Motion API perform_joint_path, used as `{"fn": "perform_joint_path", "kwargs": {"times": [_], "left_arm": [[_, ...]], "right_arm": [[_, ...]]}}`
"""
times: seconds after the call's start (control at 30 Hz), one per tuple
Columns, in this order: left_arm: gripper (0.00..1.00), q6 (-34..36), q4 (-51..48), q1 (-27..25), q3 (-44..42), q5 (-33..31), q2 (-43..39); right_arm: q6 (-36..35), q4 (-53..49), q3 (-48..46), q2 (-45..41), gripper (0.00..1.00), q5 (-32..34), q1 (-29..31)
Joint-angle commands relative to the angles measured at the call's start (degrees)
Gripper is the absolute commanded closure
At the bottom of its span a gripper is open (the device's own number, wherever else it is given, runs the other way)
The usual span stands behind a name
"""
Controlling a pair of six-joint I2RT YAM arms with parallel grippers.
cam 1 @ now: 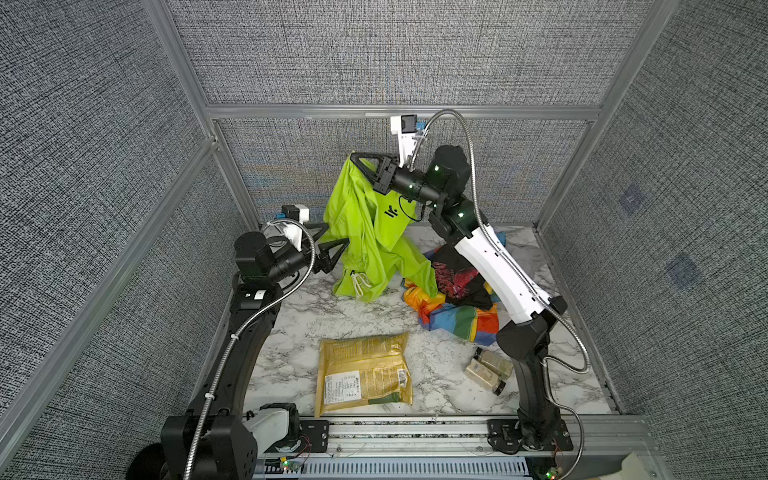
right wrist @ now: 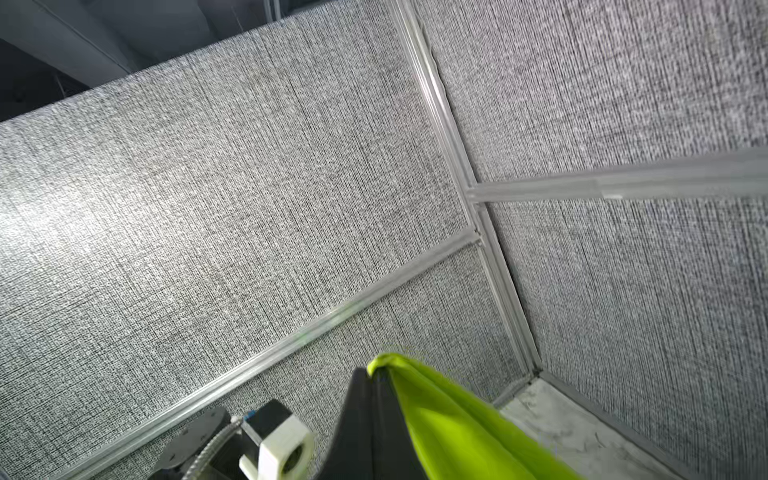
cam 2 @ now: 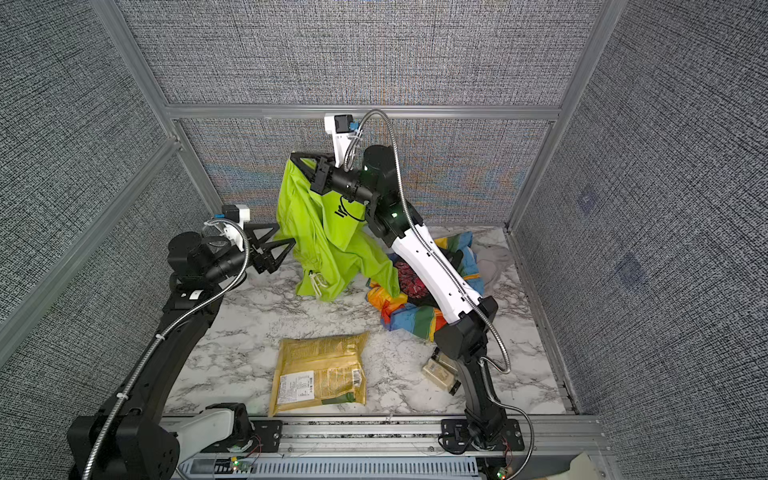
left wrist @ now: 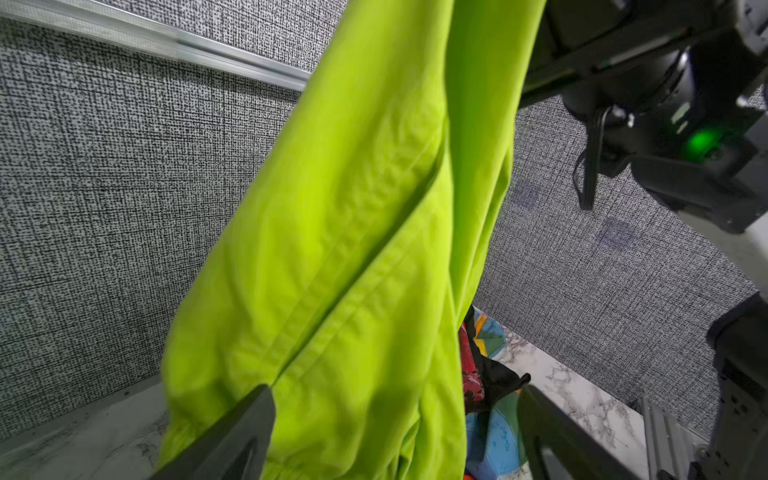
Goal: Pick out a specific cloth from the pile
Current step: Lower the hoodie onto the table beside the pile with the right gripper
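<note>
The cloth (cam 1: 365, 241) (cam 2: 328, 241) is lime green with a black logo and white drawstrings (cam 1: 358, 282). It hangs from my right gripper (cam 1: 354, 156) (cam 2: 293, 156), which is raised near the back wall and shut on the cloth's top edge (right wrist: 457, 424). The cloth's lower folds touch the table, and one end trails onto the pile (cam 1: 453, 299) (cam 2: 415, 307) of rainbow and black-and-red cloths. My left gripper (cam 1: 338, 235) (cam 2: 286, 234) is open at the cloth's lower left side. In the left wrist view its jaws stand wide apart, with the green fabric (left wrist: 353, 249) between them.
A yellow packet (cam 1: 363, 368) lies flat at the front middle of the marble table (cam 1: 299, 357). Small beige bottles (cam 1: 490, 368) lie beside the right arm's base. Grey fabric walls with metal rails close in three sides.
</note>
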Motion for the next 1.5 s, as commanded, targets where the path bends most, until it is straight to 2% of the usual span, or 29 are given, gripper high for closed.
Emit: {"fn": "perform_joint_path", "kwargs": {"times": [0.0, 0.27, 0.4, 0.57, 0.67, 0.73, 0.8, 0.97, 1.0, 1.07, 1.2, 1.37, 1.47], "left_arm": [[0.06, 0.2, 2.46, 0.07, 0.0, 0.43, 0.02], [0.07, 0.44, 2.5, 0.14, -0.28, -0.43, -0.02], [0.08, 0.64, 2.13, 0.16, -0.18, -0.53, 1.11], [0.08, -0.39, 2.91, 0.09, -0.28, -0.28, 2.61], [0.08, -1.1, 3.3, 0.02, -0.27, -0.07, 3.3], [0.08, -1.29, 3.3, 0.03, -0.28, -0.1, 3.46], [0.08, -1.29, 3.24, 0.08, -0.28, -0.33, 3.33], [0.08, -1.4, 3.29, 0.02, -0.45, -0.6, 3.31], [0.08, -1.56, 3.43, 0.01, -0.45, -0.58, 3.33], [0.08, -1.87, 3.69, 0.07, -0.46, -0.43, 3.32], [0.08, -2.17, 3.84, -0.01, -0.5, -0.34, 3.36], [0.08, -2.49, 4.11, -0.02, -0.54, -0.34, 3.32], [0.08, -2.6, 4.26, -0.08, -0.72, -0.44, 3.19]], "right_arm": [[-0.5, 1.62, -5.55, -2.1, 1.0, -0.24, 0.13], [-0.73, -3.19, -24.65, -2.11, 1.0, 1.67, 0.41], [-2.12, -6.78, -33.92, -1.92, 1.0, 6.23, 2.2], [-4.72, -14.0, -38.57, 1.34, 0.99, 9.86, 4.27], [-7.99, -22.43, -35.38, 4.92, 0.92, 10.81, 4.48], [-9.77, -26.13, -34.28, 5.53, 0.83, 12.53, 4.39], [-10.63, -26.2, -35.82, 3.7, 0.65, 14.5, 4.01], [-12.95, -25.62, -39.21, -2.3, 0.31, 18.1, 2.2], [-13.27, -25.69, -39.98, -3.59, 0.27, 18.78, 1.74], [-13.56, -26.05, -41.58, -5.64, 0.23, 20.8, 0.71], [-13.73, -26.31, -44.61, -7.83, 0.23, 24.31, -1.85], [-15.46, -30.11, -42.08, -3.0, 0.23, 26.6, -4.05], [-16.54, -30.7, -41.12, -0.69, 0.23, 30.23, -4.08]]}}
